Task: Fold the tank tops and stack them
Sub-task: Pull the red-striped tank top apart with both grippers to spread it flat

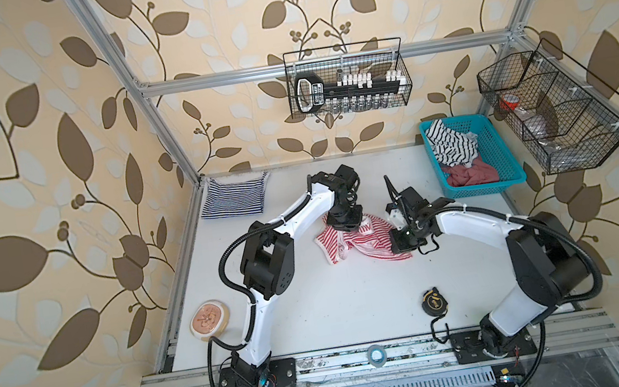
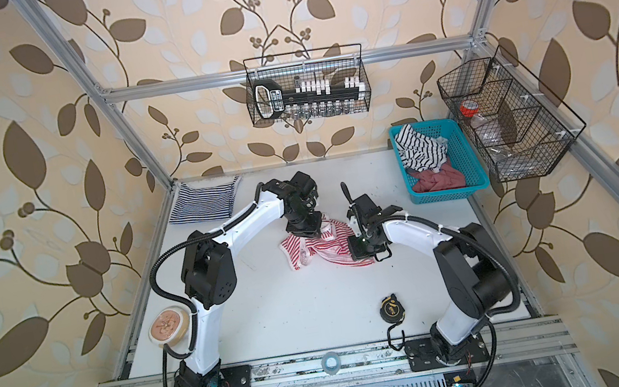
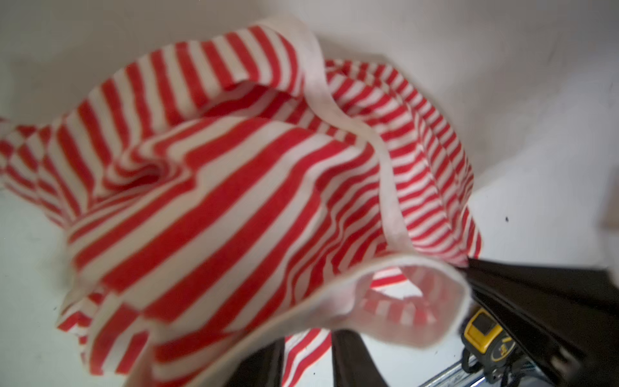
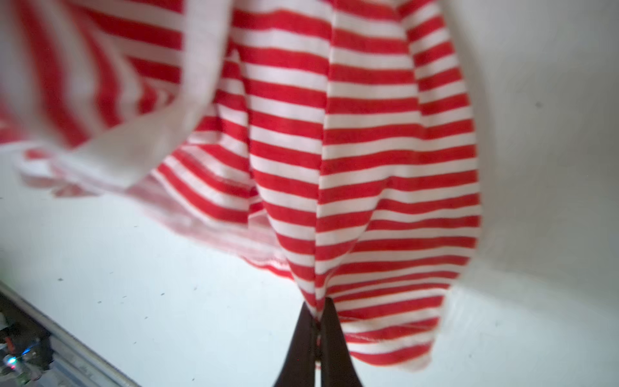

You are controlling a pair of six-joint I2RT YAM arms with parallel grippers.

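Observation:
A red-and-white tank top (image 1: 366, 241) (image 2: 328, 244) lies crumpled mid-table. My left gripper (image 1: 346, 224) (image 3: 308, 335) points down into its far edge. The white trim (image 3: 395, 311) hides the fingertips, and striped cloth fills the narrow gap between the fingers (image 3: 355, 362). My right gripper (image 1: 397, 246) (image 4: 316, 311) is shut on a pinched fold near the hem (image 4: 368, 234), at the cloth's right side. A navy-and-white tank top (image 1: 232, 196) (image 2: 204, 203) lies folded flat in the back left corner.
A blue basket (image 1: 483, 186) at the back right holds black-and-white and pink cloth. A tape measure (image 1: 435, 301) lies front right, and a round tin (image 1: 210, 319) front left. A tape roll (image 1: 376, 354) sits on the front rail. Wire baskets (image 1: 348, 79) hang on the walls.

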